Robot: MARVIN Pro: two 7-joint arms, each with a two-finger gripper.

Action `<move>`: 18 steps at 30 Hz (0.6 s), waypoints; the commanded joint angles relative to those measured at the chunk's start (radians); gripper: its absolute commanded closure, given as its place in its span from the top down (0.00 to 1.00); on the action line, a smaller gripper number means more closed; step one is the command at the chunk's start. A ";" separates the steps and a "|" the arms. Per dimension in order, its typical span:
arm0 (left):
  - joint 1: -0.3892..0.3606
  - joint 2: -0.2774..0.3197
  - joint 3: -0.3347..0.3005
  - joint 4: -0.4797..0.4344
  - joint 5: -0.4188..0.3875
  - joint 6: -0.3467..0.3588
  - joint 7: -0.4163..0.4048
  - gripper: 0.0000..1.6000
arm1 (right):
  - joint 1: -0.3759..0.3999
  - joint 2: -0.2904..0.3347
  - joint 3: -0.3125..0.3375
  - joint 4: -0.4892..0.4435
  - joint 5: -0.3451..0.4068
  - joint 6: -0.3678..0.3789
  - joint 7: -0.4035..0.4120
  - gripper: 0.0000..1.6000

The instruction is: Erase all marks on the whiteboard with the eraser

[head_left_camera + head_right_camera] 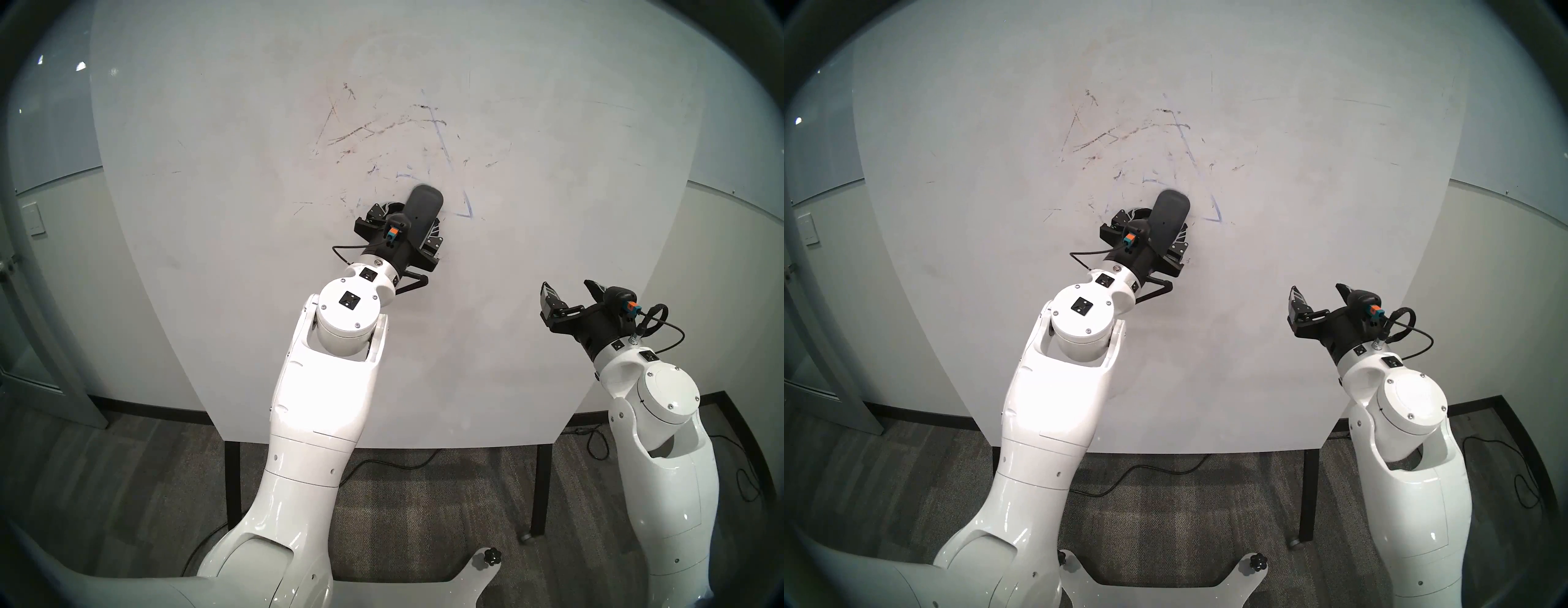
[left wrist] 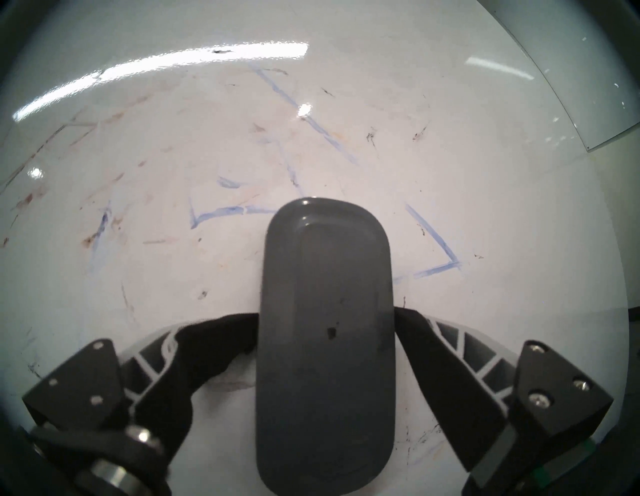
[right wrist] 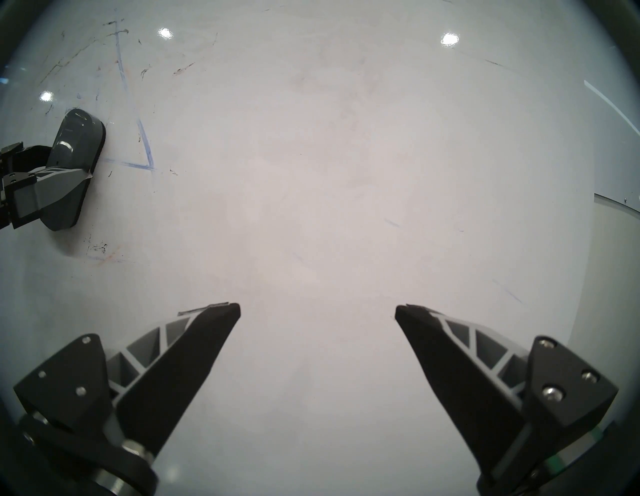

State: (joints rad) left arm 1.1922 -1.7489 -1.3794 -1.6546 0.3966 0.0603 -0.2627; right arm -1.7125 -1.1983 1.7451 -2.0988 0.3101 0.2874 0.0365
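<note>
the left claw (image 2: 325,332) has its fingers touching both long sides of the eraser (image 2: 325,311); whether it grips is unclear. the pad lies flat on the whiteboard (image 1: 551,127), long axis running up the board. the right wrist view alone shows its thin edge; blue marks (image 2: 433,239) flank it. the right claw (image 3: 318,311) gapes empty.

pale grey walls (image 1: 63,263), dark carpet (image 1: 127,488), black baseboard (image 1: 140,403)

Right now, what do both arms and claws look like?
Both arms are glossy white rounded shells with small black square insets. Each black claw, left and right, has ribbed grey-backed fingers, an orange-teal connector and a looping black cable.
</note>
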 commanded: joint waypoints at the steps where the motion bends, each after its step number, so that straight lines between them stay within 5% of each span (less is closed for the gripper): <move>1: -0.021 -0.004 0.000 -0.065 0.000 -0.019 0.007 1.00 | 0.008 0.001 -0.001 -0.022 0.000 -0.004 0.002 1.00; 12: 0.000 0.002 0.005 -0.143 -0.030 -0.017 -0.018 1.00 | 0.008 0.001 -0.001 -0.022 0.000 -0.004 0.002 1.00; 18: 0.036 0.026 0.011 -0.226 -0.118 0.040 -0.084 1.00 | 0.008 0.001 -0.001 -0.022 0.000 -0.004 0.002 1.00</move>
State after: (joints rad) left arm 1.2055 -1.7417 -1.3760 -1.7836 0.3502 0.0589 -0.2934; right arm -1.7125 -1.1983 1.7451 -2.0988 0.3101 0.2874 0.0365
